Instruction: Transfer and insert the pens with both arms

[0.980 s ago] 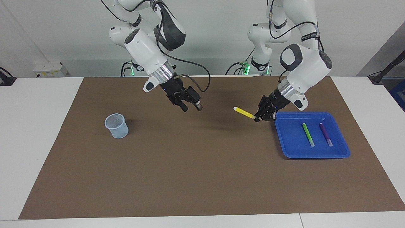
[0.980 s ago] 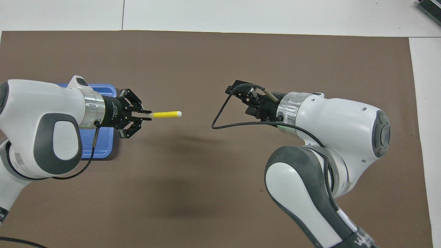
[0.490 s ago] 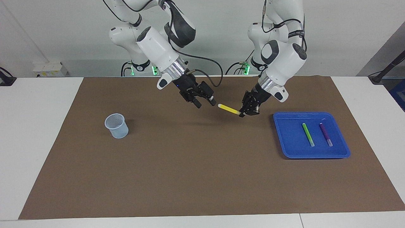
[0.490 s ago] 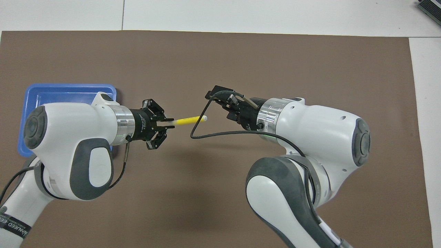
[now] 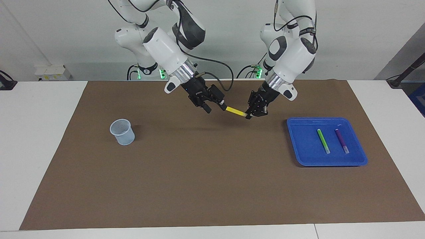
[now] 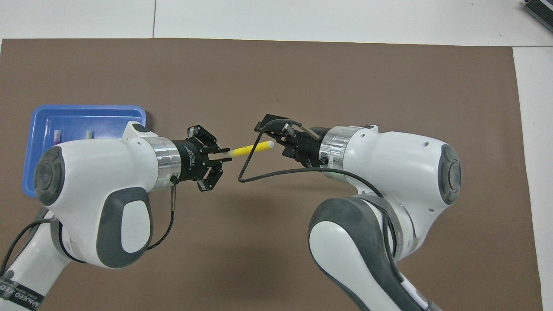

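Both arms have swung in toward the middle of the mat since the earlier frames, carrying the yellow pen [image 5: 235,112] away from the tray and up to the right gripper.

Largest first: the brown mat [image 5: 212,186] covers most of the table. Over its middle the left arm [image 6: 93,194] and right arm [image 6: 389,172] point at each other. Toward the left arm's end lies the blue tray [image 5: 303,146], at about 3 o'clock from the pen in the facing view. The cup [image 5: 122,131] stands toward the right arm's end, at about 8 o'clock from the pen.

The left gripper [image 5: 248,116] is clamped on one end of the yellow pen, which hangs in the air over the mat. The right gripper [image 5: 215,108] has its jaws spread, and the pen's pale tip sits at its fingers.

The green pen [image 5: 323,140] and purple pen [image 5: 341,140] lie side by side in the tray, apart.
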